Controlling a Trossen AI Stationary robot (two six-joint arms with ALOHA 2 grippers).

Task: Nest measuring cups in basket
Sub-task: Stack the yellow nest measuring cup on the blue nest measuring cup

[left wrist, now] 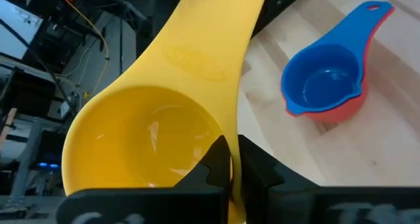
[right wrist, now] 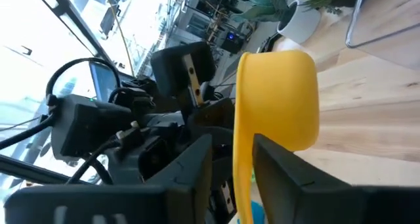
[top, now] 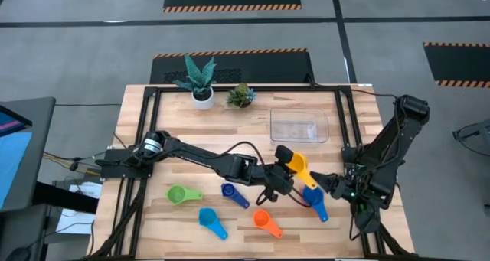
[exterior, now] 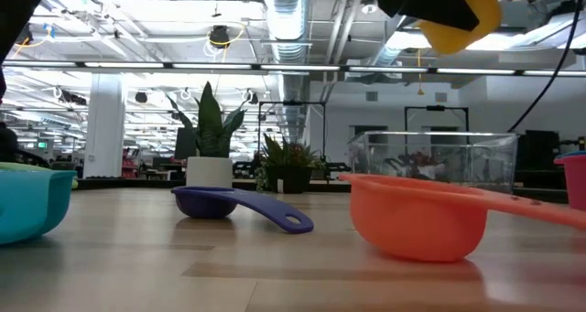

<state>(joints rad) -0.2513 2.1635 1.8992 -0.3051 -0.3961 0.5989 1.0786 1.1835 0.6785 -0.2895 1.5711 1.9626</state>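
Yellow measuring cup aloft, pinched by left gripper; right gripper fingers loosened around handle. Clear basket empty; other cups scattered on table.

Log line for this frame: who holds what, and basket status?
yellow cup | left gripper shut on rim | right gripper open around handle | basket empty

Measuring cups: seven. Basket: one. Potted plants: two. Arms: two.
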